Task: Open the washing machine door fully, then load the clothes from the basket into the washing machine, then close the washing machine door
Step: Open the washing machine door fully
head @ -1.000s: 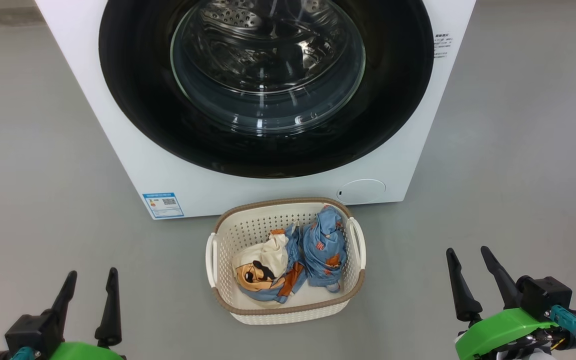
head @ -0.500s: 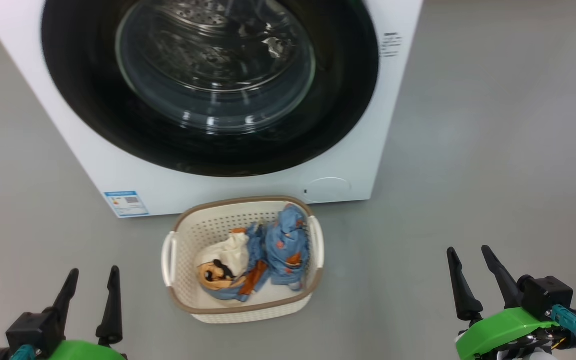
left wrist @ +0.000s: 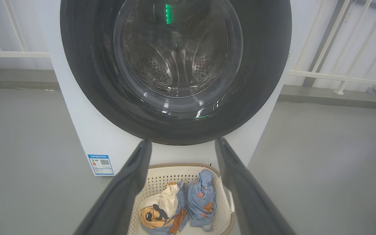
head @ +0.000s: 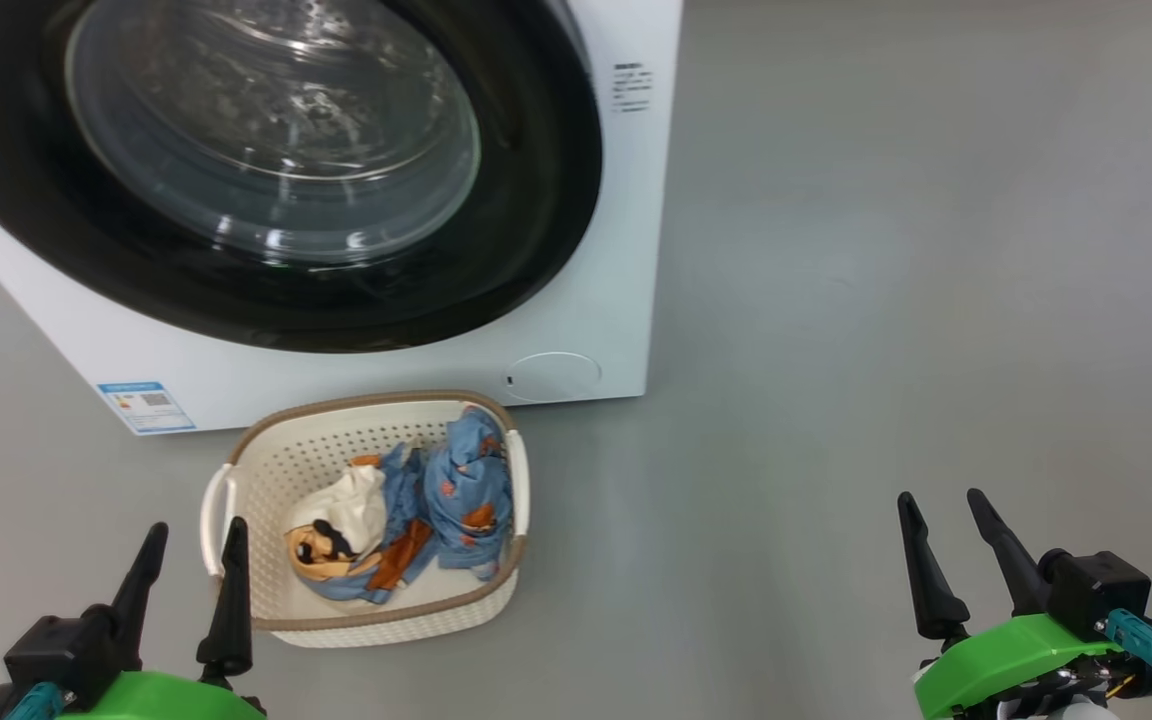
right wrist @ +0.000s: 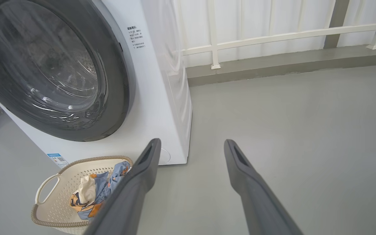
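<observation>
**Left end effector [head: 197, 528] and right end effector [head: 940, 497] empty, door [head: 266, 170] slightly ajar**

Both are held with fingers [head: 232, 590] spread apart, gripping nothing, well short of the washing machine [head: 626, 250]. Just beside the left one the basket [head: 376, 398] sits on the floor [head: 886, 300], clothes [head: 416, 510] heaped inside, close under the round door — standing slightly ajar. The worry: an arm reaching for the door edge could clip the basket and shove it, or a finger could slip off the glossy edge.
</observation>
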You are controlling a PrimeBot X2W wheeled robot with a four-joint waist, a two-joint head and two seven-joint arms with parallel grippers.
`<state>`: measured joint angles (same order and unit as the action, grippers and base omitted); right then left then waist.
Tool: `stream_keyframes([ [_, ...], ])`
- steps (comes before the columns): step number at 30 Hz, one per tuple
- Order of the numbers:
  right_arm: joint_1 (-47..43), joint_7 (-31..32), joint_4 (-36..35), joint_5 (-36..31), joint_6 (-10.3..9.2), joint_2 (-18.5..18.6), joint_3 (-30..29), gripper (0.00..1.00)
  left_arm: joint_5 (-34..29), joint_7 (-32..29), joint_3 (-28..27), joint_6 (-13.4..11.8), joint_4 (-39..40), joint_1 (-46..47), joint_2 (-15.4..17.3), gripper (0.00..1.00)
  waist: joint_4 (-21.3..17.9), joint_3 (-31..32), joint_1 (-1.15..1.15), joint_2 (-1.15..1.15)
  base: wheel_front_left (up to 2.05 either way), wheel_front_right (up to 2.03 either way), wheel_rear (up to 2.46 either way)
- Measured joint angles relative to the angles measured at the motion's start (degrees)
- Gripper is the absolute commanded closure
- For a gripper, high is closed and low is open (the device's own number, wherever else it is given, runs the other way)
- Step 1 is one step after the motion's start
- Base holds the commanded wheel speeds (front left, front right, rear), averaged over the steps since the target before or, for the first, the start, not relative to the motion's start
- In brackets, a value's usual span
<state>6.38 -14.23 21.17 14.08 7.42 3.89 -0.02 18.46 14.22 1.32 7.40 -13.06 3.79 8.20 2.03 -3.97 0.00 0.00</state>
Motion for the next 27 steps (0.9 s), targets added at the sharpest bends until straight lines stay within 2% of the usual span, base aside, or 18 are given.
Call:
stream_keyframes([
  [6,0.0,0.0,-0.18,0.0,0.0,0.0,-0.23,0.0,0.03,0.01,0.25,0.0,0.03,0.01,0.15,0.0,-0.07,-0.23,0.0,0.0,0.47,0.47,-0.94],
  [16,0.37,0.0,-0.29,0.21,0.0,-0.11,0.6,0.0,0.54,0.01,0.59,0.0,0.0,0.06,0.19,0.0,0.06,-0.42,0.0,0.0,0.03,0.03,-0.07],
  [17,0.6,0.0,-0.3,0.66,0.0,-0.12,0.91,0.26,0.54,0.01,0.63,0.0,0.01,0.06,0.11,0.0,0.09,-0.48,0.0,0.0,0.0,0.0,0.0],
  [19,2.37,0.0,-0.37,5.53,0.0,-0.27,1.92,0.89,0.65,0.01,0.62,0.0,0.03,0.05,-0.43,0.0,0.22,-0.63,0.0,0.0,0.0,0.0,0.0],
  [20,3.1,0.0,-0.68,8.36,0.0,-0.4,2.09,1.0,0.82,0.01,0.6,0.0,0.05,0.05,-0.65,0.0,0.27,-0.68,0.0,0.0,0.0,0.0,0.0],
  [27,8.51,-0.01,-2.58,30.22,0.0,-0.56,2.76,1.0,1.14,0.09,1.01,0.0,0.03,0.04,-1.94,0.0,1.37,-0.95,0.0,0.0,0.0,0.0,0.0],
])
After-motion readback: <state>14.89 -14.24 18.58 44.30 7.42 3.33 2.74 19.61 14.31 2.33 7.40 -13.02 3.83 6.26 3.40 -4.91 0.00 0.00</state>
